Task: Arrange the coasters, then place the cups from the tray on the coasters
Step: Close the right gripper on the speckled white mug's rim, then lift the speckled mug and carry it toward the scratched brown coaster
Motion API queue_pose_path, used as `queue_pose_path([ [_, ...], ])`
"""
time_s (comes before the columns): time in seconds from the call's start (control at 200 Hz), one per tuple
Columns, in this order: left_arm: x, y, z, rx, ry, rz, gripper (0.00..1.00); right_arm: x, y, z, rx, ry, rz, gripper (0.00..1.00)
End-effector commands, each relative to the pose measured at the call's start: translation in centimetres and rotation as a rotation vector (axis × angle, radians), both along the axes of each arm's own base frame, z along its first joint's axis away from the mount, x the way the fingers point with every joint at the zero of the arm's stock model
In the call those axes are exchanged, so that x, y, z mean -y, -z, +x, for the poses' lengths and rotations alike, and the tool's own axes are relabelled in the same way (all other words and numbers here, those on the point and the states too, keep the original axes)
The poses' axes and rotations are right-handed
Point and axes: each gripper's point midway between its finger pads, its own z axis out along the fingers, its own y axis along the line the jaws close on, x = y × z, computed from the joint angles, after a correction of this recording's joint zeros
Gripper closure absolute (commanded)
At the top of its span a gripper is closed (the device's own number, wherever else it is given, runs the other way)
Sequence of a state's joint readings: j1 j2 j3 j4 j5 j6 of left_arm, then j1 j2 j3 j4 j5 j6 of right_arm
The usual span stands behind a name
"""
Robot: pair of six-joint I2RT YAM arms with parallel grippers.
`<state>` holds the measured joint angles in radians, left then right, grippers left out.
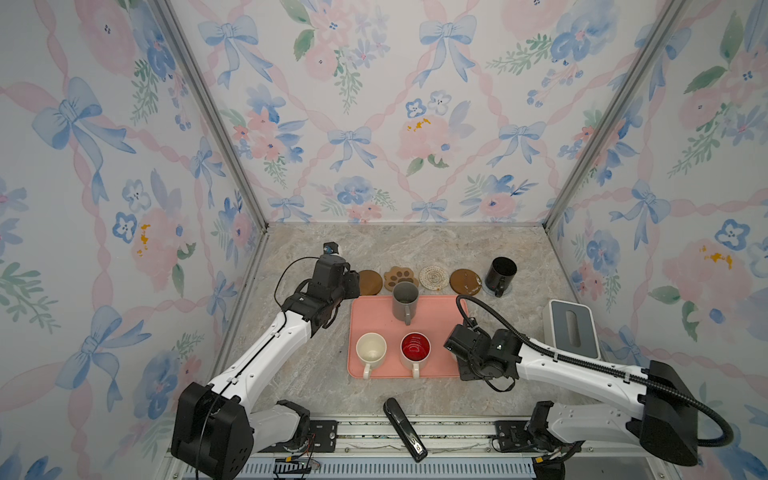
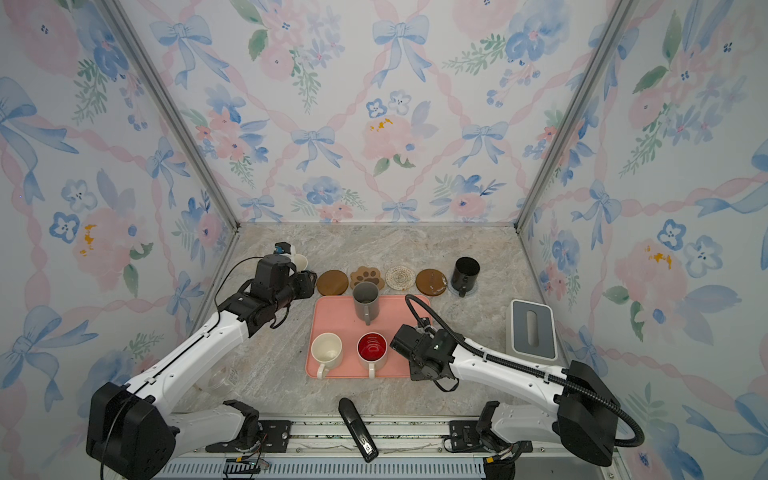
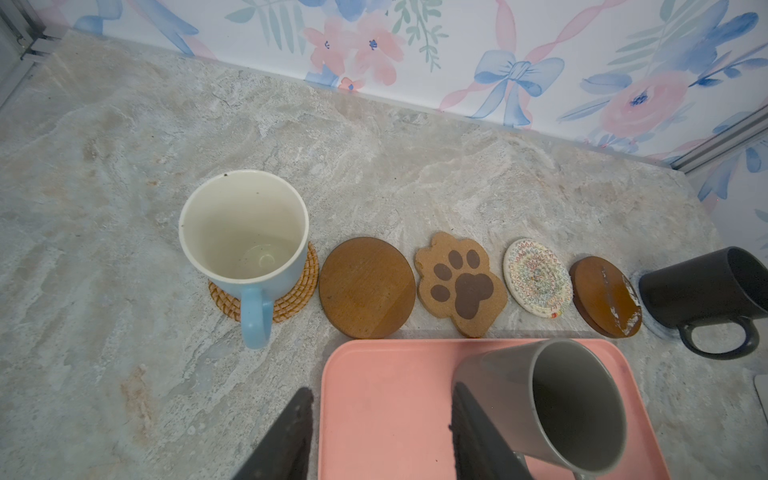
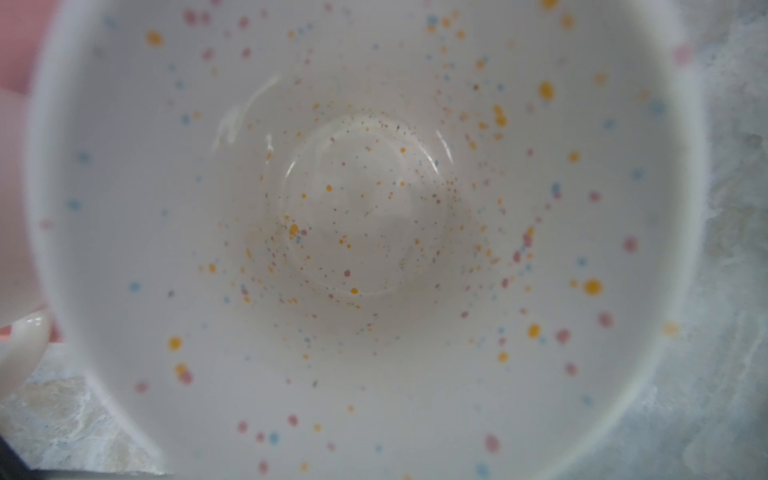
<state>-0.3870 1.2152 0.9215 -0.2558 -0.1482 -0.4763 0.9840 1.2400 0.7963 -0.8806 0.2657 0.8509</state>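
Left hand (image 3: 382, 390) hangs released near the pink tray's back-left corner; only its wrist view clearly shows the light blue mug (image 3: 245, 232) on the rattan coaster (image 3: 297, 297). Whether the right hand (image 1: 461, 349) grips anything cannot be told; its wrist view alone shows the speckled mug (image 4: 374, 208) at the tray's edge.

Both top views: mounted high at the front, looking down and toward the back wall (image 1: 395, 124); nearly identical, whole tabletop (image 1: 415, 245) shared. Left wrist view: low, close, angled across the coaster row (image 3: 461, 282) and the tray (image 3: 386, 399), both also in both top views. Right wrist view: straight down into the speckled cup (image 4: 365, 208), very near, blurred.
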Motion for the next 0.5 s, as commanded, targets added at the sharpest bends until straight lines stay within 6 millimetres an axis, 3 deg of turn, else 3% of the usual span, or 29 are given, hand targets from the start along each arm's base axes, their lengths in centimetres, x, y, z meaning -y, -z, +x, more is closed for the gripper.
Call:
queue_pose_path([
  [0.0,0.1,-0.1,0.0,0.005,-0.004,-0.006,0.50,-1.1,-1.9,2.5,0.105,-0.001,0.040,1.00],
  [0.495,0.0,-0.2,0.1,0.009,-0.008,0.000,0.50,-1.9,-2.7,5.6,0.173,0.016,0.080,1.00],
])
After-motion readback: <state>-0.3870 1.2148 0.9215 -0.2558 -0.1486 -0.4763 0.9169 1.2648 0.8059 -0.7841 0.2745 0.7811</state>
